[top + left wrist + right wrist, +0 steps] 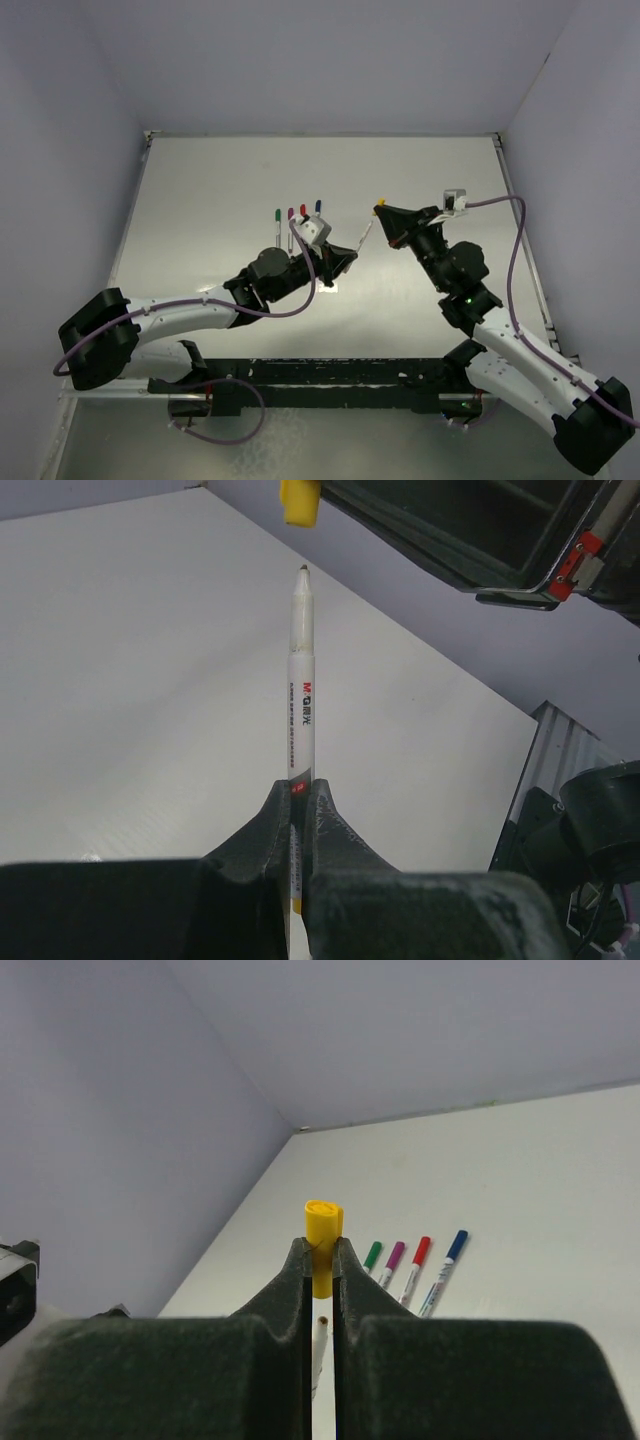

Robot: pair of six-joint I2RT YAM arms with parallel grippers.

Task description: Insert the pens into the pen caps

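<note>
My left gripper [349, 256] [301, 786] is shut on the lower barrel of a white pen [364, 236] [301, 700], whose bare dark tip points up at the right gripper. My right gripper [383, 213] [320, 1246] is shut on a yellow pen cap [379, 209] [322, 1232] [299, 500], with the cap's open end facing the pen. A small gap separates the pen tip [321, 1324] from the cap, and the two are nearly in line. Both are held in the air above the table.
Several other pens lie side by side on the white table [220, 190] behind the left gripper, wearing green [277, 214] [372, 1255], magenta [291, 214] [395, 1255], red [303, 210] [421, 1250] and blue [317, 205] [456, 1243] caps. Purple walls enclose the table.
</note>
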